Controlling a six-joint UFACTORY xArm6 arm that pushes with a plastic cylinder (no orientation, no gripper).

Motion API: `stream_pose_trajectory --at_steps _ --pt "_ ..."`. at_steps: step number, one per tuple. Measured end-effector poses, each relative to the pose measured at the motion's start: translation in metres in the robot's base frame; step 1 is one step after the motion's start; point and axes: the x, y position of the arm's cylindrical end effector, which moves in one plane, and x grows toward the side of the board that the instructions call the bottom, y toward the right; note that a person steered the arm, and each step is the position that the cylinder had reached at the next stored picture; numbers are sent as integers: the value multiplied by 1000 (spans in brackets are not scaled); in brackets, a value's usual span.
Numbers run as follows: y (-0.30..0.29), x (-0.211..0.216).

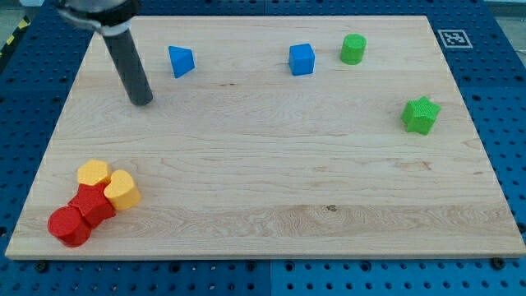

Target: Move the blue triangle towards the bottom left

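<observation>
The blue triangle (181, 61) lies near the view's top left on the wooden board (271, 164). My tip (142, 101) rests on the board to the lower left of the triangle, a short gap apart from it. The dark rod rises from the tip toward the view's top left corner.
A blue cube (302, 59) and a green cylinder (353, 49) sit at the view's top, a green star block (421, 114) at the right. Two yellow blocks (108, 182) and two red blocks (80, 217) cluster at the bottom left. A marker tag (453, 38) sits at the top right corner.
</observation>
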Motion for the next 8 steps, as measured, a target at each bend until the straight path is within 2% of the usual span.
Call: stream_pose_trajectory --at_steps 2,3,4,5,7,8 --pt "-1 -79" --pt "42 -94" --pt "89 -68" --pt "94 -56" --pt "55 -55" --pt "105 -39"
